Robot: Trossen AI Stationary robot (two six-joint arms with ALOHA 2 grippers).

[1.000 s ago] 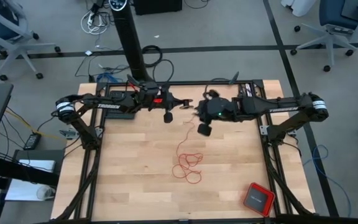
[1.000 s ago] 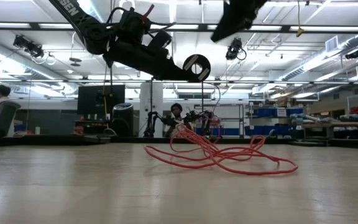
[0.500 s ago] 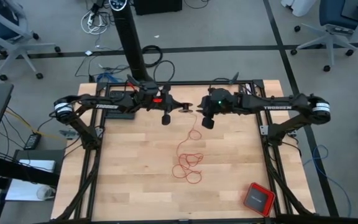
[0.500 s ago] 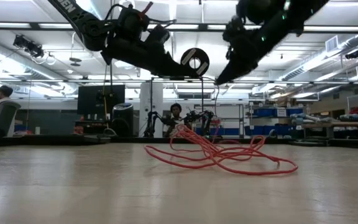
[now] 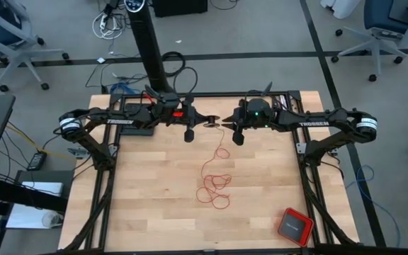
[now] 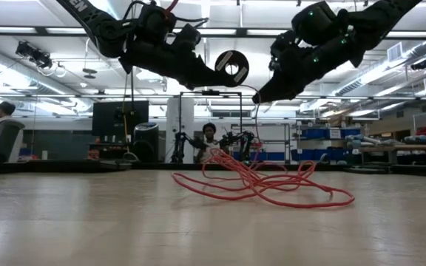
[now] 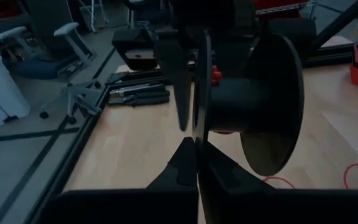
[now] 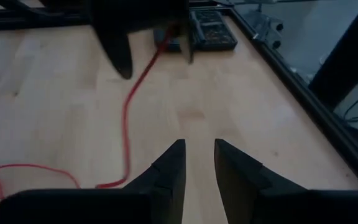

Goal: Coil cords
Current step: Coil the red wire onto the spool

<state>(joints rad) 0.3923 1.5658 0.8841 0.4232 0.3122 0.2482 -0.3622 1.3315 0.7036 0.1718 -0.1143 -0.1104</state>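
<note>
Overhead, left tool (image 5: 217, 123) grips a round black spool (image 7: 253, 102); right tool (image 8: 196, 163) narrowly parted.

A wooden table (image 5: 140, 184) carries loose loops of red cord (image 5: 212, 185) below the right gripper (image 5: 225, 125), and a red box (image 5: 294, 226) well off toward its arm's side.

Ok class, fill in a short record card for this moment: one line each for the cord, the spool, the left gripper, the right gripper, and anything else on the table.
cord: thin red cord, loose loops on the wooden table, one strand rising toward the grippers
spool: black spool, held off the table
left gripper: left gripper, shut on the spool's flange, above the table's far middle
right gripper: right gripper, open, empty, tip facing the spool
other: red square box with dark top, near right corner
</note>
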